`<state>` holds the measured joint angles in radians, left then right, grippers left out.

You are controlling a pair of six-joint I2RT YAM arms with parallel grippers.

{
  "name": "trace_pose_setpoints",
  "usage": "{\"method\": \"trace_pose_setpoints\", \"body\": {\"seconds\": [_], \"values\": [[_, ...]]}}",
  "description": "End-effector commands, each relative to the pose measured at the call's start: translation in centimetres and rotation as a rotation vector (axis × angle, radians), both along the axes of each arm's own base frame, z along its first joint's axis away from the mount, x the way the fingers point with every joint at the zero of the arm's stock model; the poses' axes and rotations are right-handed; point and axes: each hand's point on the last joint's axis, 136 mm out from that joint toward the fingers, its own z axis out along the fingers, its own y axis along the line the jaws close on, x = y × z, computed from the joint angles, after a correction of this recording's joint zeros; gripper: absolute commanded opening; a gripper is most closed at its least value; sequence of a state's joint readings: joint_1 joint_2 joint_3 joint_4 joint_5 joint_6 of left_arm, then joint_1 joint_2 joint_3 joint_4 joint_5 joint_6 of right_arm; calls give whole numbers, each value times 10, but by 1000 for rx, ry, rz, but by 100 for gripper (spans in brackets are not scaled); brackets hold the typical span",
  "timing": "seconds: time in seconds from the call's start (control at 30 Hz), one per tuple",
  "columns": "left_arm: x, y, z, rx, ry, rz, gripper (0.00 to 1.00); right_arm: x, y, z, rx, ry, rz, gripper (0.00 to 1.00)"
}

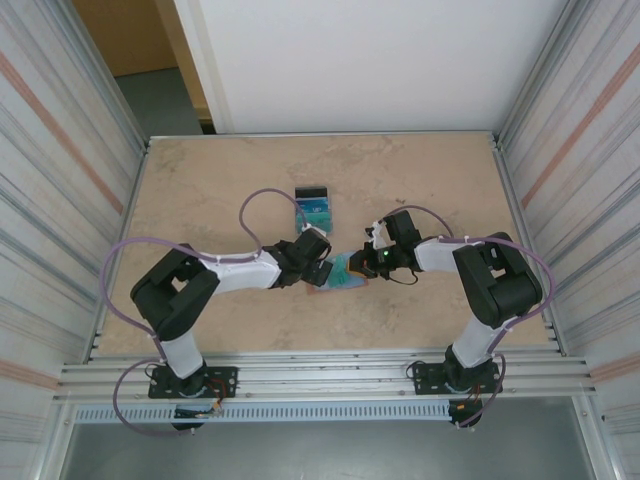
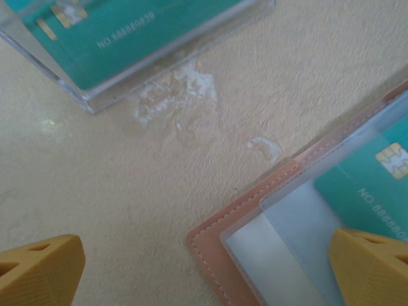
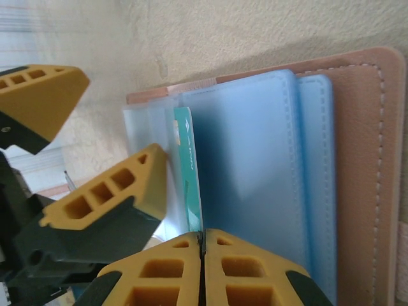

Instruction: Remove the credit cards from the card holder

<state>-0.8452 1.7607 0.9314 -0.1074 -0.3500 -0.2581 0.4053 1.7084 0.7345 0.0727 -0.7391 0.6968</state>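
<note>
The card holder [image 1: 330,278] lies open on the table between my two grippers, reddish-brown leather [image 3: 357,159] with pale blue pockets [image 3: 255,159]. My right gripper [image 3: 203,239] is shut on the near edge of a teal credit card [image 3: 187,172] that stands edge-on out of a pocket. My left gripper [image 2: 207,271] is open and straddles the holder's corner [image 2: 220,245]. One of its yellow fingertips [image 2: 373,268] rests on the clear pocket over a teal credit card [image 2: 376,185], the other [image 2: 38,271] over bare table. In the top view the right gripper [image 1: 362,262] faces the left gripper [image 1: 318,262].
A clear plastic box [image 1: 313,205] with teal cards [image 2: 121,32] in it stands just beyond the holder. The left gripper's fingers [image 3: 121,191] crowd close beside the pinched card. Metal walls close in the table [image 1: 230,170] on both sides.
</note>
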Motion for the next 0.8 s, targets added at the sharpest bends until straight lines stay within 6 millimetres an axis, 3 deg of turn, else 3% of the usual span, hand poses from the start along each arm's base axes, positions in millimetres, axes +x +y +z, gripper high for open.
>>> {"method": "trace_pose_setpoints", "body": {"seconds": [0.0, 0.33, 0.57, 0.77], "values": [[-2, -4, -6, 24, 25, -29, 99, -1, 4, 5, 47, 0, 11, 11], [-8, 3, -15, 52, 54, -29, 99, 1, 16, 2, 133, 16, 19, 21], [-9, 4, -13, 48, 51, -20, 99, 2, 11, -4, 90, 9, 5, 6], [-10, 12, -5, 49, 36, -7, 99, 3, -11, 3, -52, -59, 3, 0]]}}
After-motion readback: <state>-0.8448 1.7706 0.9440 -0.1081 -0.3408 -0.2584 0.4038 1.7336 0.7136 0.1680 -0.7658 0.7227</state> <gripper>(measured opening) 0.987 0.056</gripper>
